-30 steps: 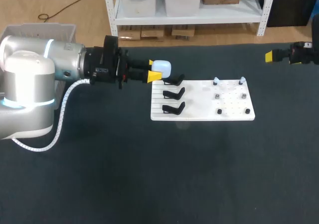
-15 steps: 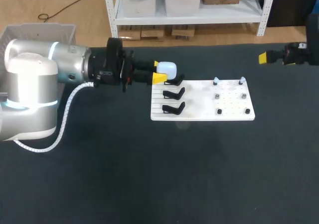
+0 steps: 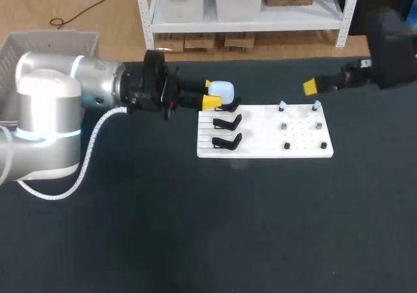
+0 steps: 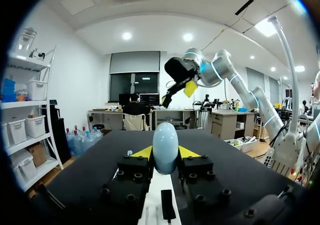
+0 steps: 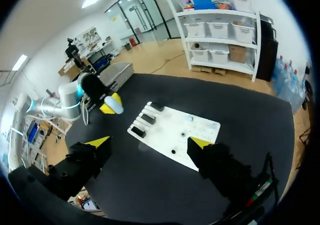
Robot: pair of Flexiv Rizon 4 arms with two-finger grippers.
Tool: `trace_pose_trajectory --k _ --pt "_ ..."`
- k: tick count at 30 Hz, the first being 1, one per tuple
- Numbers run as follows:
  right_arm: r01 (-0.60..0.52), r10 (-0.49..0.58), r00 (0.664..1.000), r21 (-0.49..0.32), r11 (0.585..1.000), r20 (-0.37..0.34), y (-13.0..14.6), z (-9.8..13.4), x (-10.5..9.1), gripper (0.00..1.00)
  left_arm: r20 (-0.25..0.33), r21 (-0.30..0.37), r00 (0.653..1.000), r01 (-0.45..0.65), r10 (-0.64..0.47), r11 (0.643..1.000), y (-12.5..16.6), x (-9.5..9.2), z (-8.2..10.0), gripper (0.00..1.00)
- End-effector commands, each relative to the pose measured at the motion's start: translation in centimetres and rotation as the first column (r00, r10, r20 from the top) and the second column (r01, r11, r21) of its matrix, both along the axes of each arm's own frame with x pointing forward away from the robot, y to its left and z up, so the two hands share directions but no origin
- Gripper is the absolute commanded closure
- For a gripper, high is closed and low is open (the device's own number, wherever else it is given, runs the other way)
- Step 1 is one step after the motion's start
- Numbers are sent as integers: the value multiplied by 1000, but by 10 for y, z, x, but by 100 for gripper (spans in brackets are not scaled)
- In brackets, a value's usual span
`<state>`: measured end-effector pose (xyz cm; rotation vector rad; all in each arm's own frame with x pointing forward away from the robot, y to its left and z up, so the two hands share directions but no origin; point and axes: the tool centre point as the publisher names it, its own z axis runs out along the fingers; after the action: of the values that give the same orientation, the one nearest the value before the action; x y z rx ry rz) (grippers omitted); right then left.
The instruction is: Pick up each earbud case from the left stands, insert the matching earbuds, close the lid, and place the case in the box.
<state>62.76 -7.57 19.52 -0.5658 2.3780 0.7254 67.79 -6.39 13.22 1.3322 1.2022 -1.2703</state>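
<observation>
Since the earlier frames, the right arm had swung in over the counter [image 3: 195, 228] toward the white board [image 3: 260, 151], and the left arm had edged forward. On the board, the two nearer stands [image 3: 227, 139] stood bare. At the farthest stand, the left gripper [image 3: 211, 92] had its fingers clamped on the pale blue case [image 3: 222, 90]. Whether the case was clear of that stand could not be told. Two earbuds [image 3: 282, 105] sat on their pegs. Beyond them, the right gripper [image 3: 313, 85] was empty, its fingers wide apart. Progress was judged early: inserting the earbuds, closing the lid and placing the case in the box [image 3: 52, 42] all remained.

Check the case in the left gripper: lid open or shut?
Shut. The earbud case reads as one smooth closed shell between the left gripper's yellow tips; no raised lid visible.
</observation>
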Motion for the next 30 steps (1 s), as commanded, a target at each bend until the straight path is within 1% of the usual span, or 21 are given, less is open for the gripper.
trace_pose_trajectory --k 1,7,13,21,30 --pt "-15 15 1000 -40 999 0 24 7 -6 0 -4 -5 1000 -5 5 1000 1 2 -4 100" --pt "-71 72 997 -127 989 3 53 3 -6 0 -15 -11 1000 -24 23 1000 3 3 -6 100" --pt "-99 99 995 -170 981 -9 73 -5 -5 0 -13 -20 999 -43 43 999 4 2 -6 100" --pt "-51 50 999 -263 963 -9 93 -13 -2 0 -11 -16 998 -55 55 998 4 2 -6 100" --pt "-36 25 999 -307 951 -40 109 -24 6 0 -11 -16 998 -55 55 998 4 2 -6 100"
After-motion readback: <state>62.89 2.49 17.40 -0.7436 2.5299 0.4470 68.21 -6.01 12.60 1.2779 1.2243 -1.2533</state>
